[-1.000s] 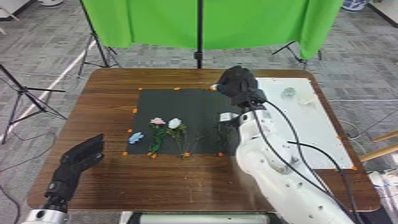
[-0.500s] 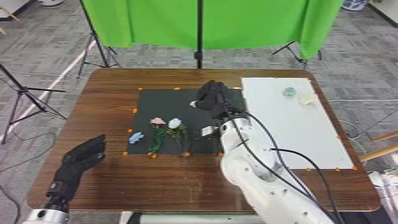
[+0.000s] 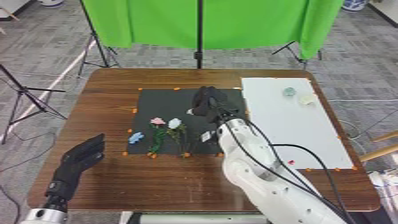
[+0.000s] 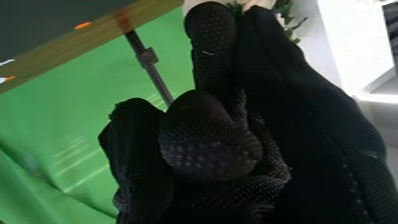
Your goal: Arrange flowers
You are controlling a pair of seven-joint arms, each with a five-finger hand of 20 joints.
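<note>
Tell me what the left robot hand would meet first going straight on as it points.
The left robot hand would likely meet the dark mat first, by its near left corner, or pass over it; its height above the table is unclear.

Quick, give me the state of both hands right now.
Left hand: open, fingers extended, holding nothing.
Right hand: closed, fingers pinching a white flower.

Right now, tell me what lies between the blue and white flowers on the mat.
In the head view, the leafy green stem of the pink flower lies there.
</note>
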